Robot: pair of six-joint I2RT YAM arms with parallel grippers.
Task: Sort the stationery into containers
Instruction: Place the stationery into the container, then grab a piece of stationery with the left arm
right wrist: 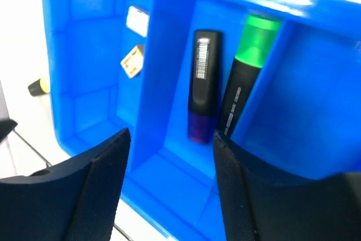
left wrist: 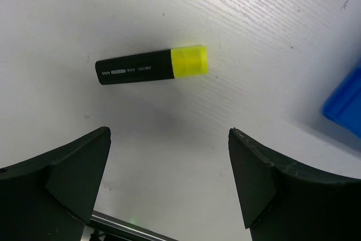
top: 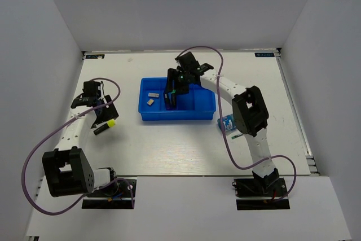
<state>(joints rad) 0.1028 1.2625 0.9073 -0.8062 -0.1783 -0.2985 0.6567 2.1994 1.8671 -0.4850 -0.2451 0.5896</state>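
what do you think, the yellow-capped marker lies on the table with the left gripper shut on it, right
The yellow-capped marker does lie on the table, but the left gripper is open, not shut on it: its fingers stand apart, clear of the marker. The left wrist view shows this.

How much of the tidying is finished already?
Done: two erasers, a purple-ended marker and a green-ended marker lie in the blue tray. In hand: nothing; the right gripper is open, the left gripper open above the yellow-ended marker. Left: that marker and the tape roll.
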